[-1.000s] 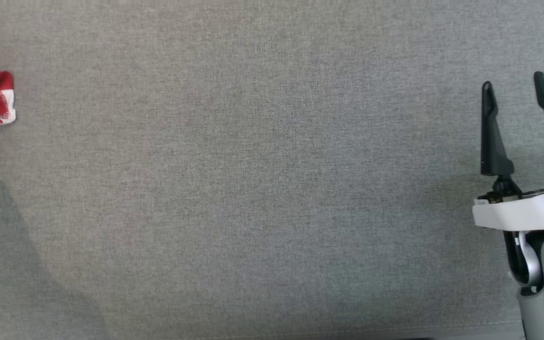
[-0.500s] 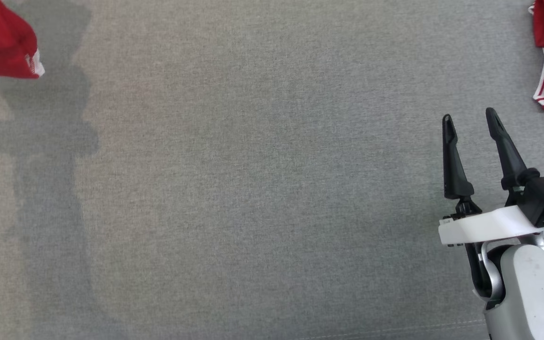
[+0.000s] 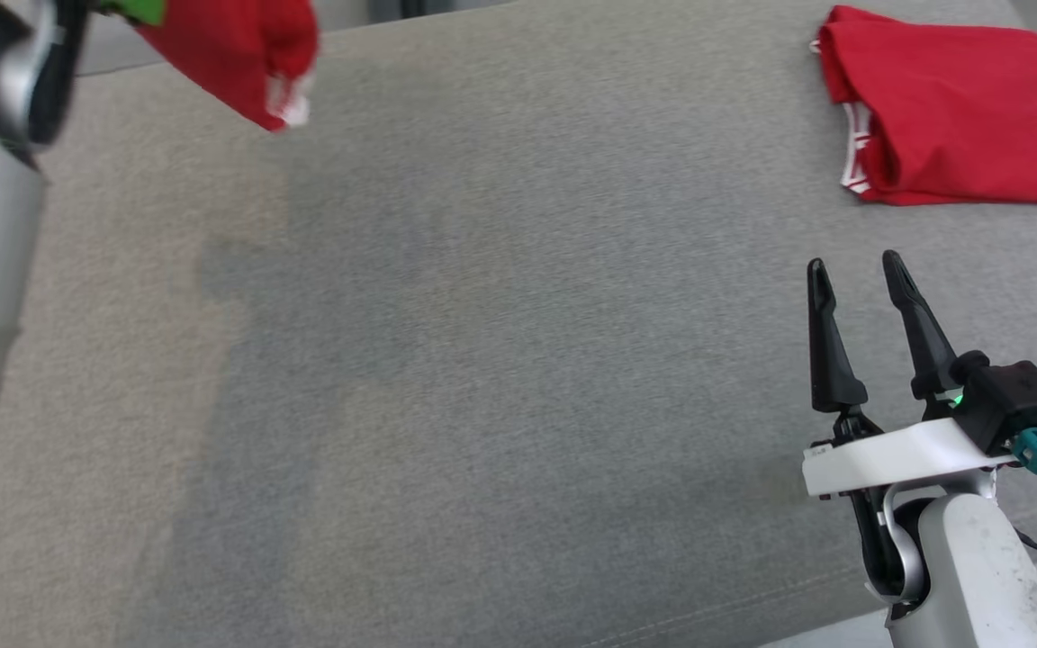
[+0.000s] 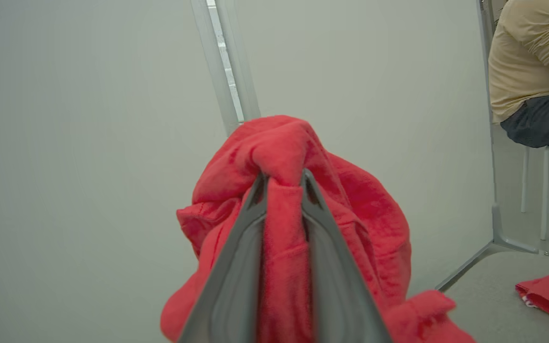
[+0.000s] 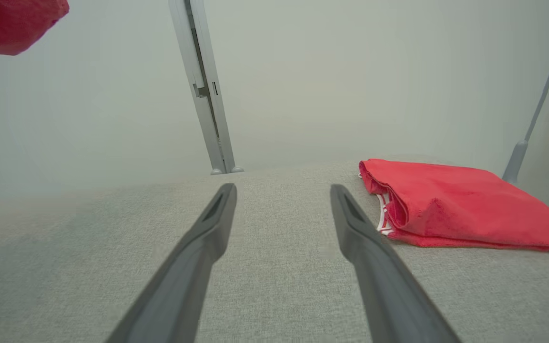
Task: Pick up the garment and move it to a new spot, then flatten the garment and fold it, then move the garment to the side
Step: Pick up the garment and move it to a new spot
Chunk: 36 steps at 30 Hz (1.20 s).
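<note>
At upper left of the head view, lifted off the grey surface (image 3: 482, 360): red garment (image 3: 230, 54), bunched, hanging from the left gripper (image 4: 283, 177), whose jaws pinch a fold of it. At lower right, over the surface: right gripper (image 3: 853, 261), jaws spread wide. At upper right, lying on the surface: folded red cloth (image 3: 951, 108), white-striped edge facing the middle, beyond the right gripper's fingertips and apart from them.
</note>
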Available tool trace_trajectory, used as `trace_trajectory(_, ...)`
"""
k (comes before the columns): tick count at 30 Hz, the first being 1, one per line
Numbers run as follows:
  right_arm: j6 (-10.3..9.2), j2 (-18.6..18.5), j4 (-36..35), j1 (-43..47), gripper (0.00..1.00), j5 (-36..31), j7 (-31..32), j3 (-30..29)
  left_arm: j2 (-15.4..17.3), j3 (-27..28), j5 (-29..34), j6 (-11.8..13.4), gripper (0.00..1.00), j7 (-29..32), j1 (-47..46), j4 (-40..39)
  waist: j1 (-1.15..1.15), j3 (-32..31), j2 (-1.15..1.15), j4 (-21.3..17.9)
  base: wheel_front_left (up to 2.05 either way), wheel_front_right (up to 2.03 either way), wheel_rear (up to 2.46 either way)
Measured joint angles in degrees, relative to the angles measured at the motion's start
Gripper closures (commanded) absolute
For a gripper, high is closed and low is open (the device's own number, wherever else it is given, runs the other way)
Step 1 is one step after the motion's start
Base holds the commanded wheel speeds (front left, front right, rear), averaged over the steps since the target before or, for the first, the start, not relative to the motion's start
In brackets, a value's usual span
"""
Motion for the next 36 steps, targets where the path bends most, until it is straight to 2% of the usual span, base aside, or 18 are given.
trace_trajectory(8,0.0,0.2,0.3,0.7,0.0,1.5,0.0,1.1,-3.9,-4.5,0.6,1.2,1.0,0.1,8.6,-3.2,0.0,-1.7,0.0,-4.3,0.0,0.0,0.0)
trace_trajectory(13,0.0,0.3,0.3,0.9,0.0,2.6,0.0,1.7,-4.8,-6.4,-0.7,2.2,1.0,-0.8,17.2,-3.0,0.0,-2.9,0.0,-5.7,0.0,0.0,0.0)
trace_trajectory(19,0.0,0.3,0.5,1.9,0.0,2.7,0.0,1.8,-6.1,-9.2,-1.6,2.7,1.0,-2.1,27.2,-1.0,0.0,-3.6,0.0,-5.9,0.0,0.0,0.0)
trace_trajectory(24,0.0,0.3,1.0,1.9,0.0,2.8,0.0,2.4,-8.8,-11.9,-2.0,2.7,1.0,-3.4,34.2,3.0,0.0,-3.6,0.0,-5.3,0.0,0.0,0.0)
trace_trajectory(25,0.0,0.3,1.1,1.9,0.0,2.9,0.0,2.7,-9.3,-12.1,-2.1,2.7,0.85,-3.7,35.2,4.1,0.0,-3.6,0.0,-5.2,0.0,0.0,0.0)
trace_trajectory(26,0.0,0.3,1.2,1.9,0.0,3.1,0.0,3.0,-9.6,-12.4,-2.1,2.7,0.47,-3.8,36.1,5.0,0.0,-3.6,0.0,-5.2,0.0,0.0,0.0)
trace_trajectory(27,0.0,0.3,1.3,1.9,0.0,3.1,0.0,3.2,-10.1,-12.9,-2.0,2.7,0.0,-4.0,36.7,5.8,0.0,-3.7,0.0,-5.1,0.0,0.0,0.0)
trace_trajectory(32,0.0,0.3,2.1,2.3,0.0,3.1,0.0,3.2,-12.1,-13.0,-1.3,2.8,0.0,-4.9,38.5,6.9,0.0,-4.5,0.0,-4.6,0.0,0.0,0.0)
trace_trajectory(36,0.0,0.3,2.5,3.7,0.0,3.0,0.0,2.7,-11.4,-9.3,1.1,4.2,0.0,-5.1,38.7,2.6,0.0,-5.5,0.0,-3.6,0.0,0.0,0.0)
